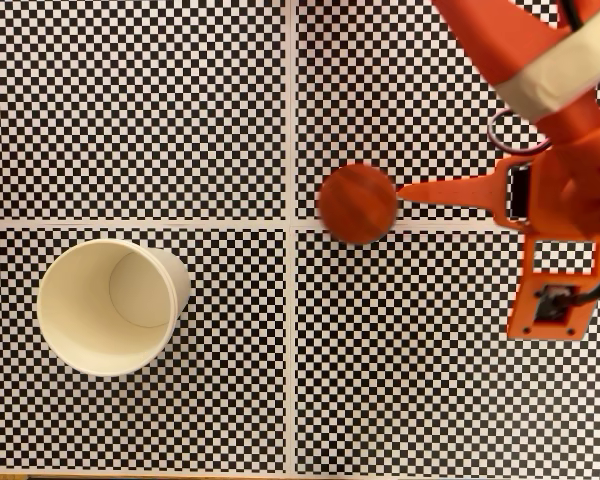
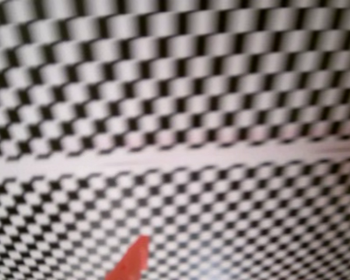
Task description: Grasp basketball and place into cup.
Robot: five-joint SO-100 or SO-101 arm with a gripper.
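In the fixed view, which looks straight down, the arm (image 1: 540, 60) enters from the upper right corner and runs down the right edge. Its upper link is orange with a band of pale tape wrapped around it. Below that sits the boxy orange wrist housing (image 1: 570, 190), and a further orange block with a black cable plugged into it hangs toward the lower right.

From the wrist housing a single tapered orange finger (image 1: 450, 190) extends horizontally to the left. Its pointed tip ends at the right side of the basketball (image 1: 357, 203), touching it or just short of it; the picture does not settle which. A second finger cannot be made out from above, so the gripper (image 1: 405, 192) opening cannot be told, nor whether the ball is held.

The basketball lies near the centre of the scene, just right of the crossing of the pale horizontal and vertical seams that divide the checkerboard surface (image 1: 180, 100). Its outline is slightly blurred.

The cup (image 1: 105, 307) stands upright at the lower left, mouth open to the camera, interior empty. It is well apart from the ball and from the arm.

In the wrist view the checkerboard surface (image 2: 175, 70) is blurred, with a pale seam (image 2: 175, 157) crossing from left to right. An orange finger tip (image 2: 131, 262) rises from the bottom edge, left of centre.
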